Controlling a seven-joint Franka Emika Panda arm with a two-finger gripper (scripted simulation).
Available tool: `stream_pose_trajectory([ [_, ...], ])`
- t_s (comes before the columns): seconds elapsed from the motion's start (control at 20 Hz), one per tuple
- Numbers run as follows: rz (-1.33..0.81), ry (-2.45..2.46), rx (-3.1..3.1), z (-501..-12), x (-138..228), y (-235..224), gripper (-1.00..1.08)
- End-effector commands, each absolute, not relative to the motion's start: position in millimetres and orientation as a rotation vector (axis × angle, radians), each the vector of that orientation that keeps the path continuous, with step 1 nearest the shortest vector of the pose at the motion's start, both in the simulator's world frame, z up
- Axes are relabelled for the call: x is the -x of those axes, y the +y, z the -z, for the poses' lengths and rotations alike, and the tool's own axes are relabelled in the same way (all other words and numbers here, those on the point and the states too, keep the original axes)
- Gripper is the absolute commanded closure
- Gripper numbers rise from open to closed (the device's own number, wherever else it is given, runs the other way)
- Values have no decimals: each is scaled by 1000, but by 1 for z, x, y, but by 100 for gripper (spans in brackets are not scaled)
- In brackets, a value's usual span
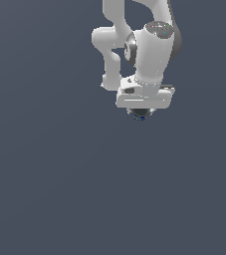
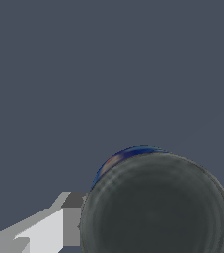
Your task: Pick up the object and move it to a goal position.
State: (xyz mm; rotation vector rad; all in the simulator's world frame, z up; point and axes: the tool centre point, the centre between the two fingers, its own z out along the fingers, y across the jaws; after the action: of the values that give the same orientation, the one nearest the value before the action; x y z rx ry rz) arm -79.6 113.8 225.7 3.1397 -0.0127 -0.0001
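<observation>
You are looking at a flat slate-grey surface [image 1: 59, 189] filling both views, with nothing on it that marks a goal, so where the load has to end up is not something you can read here.

Next in size, the glossy white jointed robot arm [image 1: 152, 50] is reaching down from the top edge of the exterior view, its wrist turned so the white block-shaped gripper [image 1: 142, 110] is pointing toward the surface. That vertical pose is probably there to keep the carried thing hanging straight beneath the hand.

Smallest, the tiny dark, nearly black rounded object with blue-green tints [image 1: 140, 114] is peeking out just under the gripper's body, touching it. In the wrist view it is looming large (only because the camera is sitting right behind it): a dark grey ribbed dome [image 2: 158, 205] with a blue rim, flanked by a pale finger [image 2: 39, 232].

The jaws are closing on the object from either side, pinching it. Whether it is lifted clear of the surface you cannot tell.
</observation>
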Motion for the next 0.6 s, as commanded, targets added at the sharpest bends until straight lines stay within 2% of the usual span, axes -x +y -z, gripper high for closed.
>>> stream_pose_trajectory([
  [0.0, -1, -14, -3139, -245, 90, 129, 108],
  [0.55, 0, -14, -3141, -298, 114, 170, 108],
])
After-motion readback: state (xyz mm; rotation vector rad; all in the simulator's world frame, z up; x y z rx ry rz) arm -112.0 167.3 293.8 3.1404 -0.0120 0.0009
